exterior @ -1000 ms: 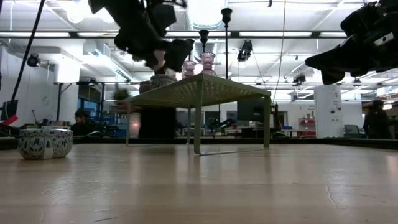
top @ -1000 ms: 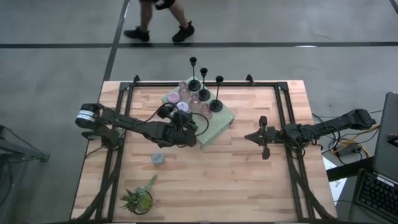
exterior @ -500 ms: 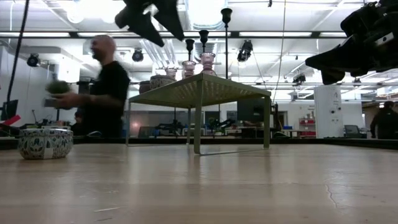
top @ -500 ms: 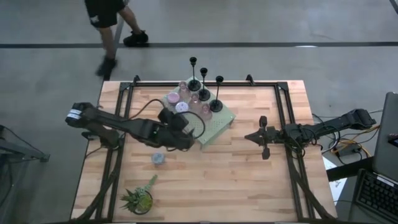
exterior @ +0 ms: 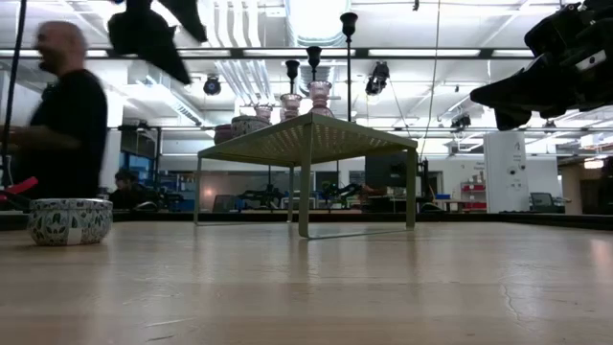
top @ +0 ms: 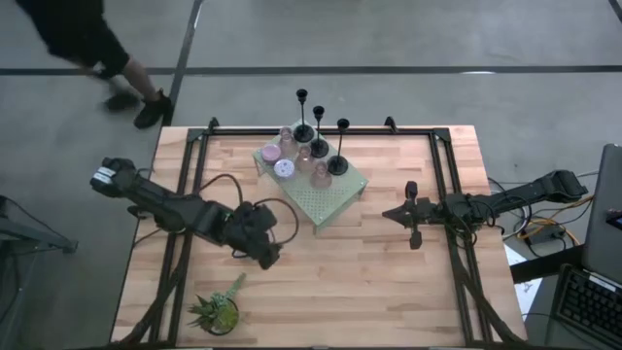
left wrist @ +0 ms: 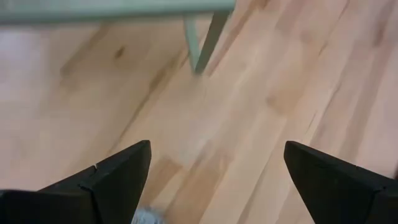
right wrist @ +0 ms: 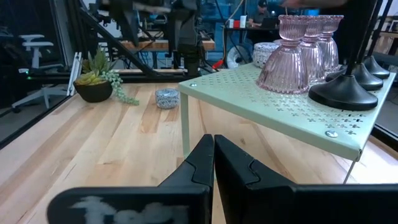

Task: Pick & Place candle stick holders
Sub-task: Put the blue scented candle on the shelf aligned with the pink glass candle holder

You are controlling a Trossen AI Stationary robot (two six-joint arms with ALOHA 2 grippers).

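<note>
The left gripper (top: 269, 255) moves near the blue-grey cup (exterior: 69, 220), fingers spread wide and holding nothing; the cup sits on the bare table (top: 389, 292), off to one side of it, only its edge showing at the bottom of the wrist view. The right gripper (top: 406, 215), fingers pressed together and empty, waits well apart. The cup is short, round and speckled, standing upright. The other holders (top: 309, 154) stand on the green stand (top: 335, 199).

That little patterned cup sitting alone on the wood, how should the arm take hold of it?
Probably from straight above, fingers closing across the rim. The patterned cup is short, round and upright, with bare table all around it, so its sides offer little height. The left gripper, open, moves high up, off to one side of it; the right gripper waits shut beside the green stand.
</note>
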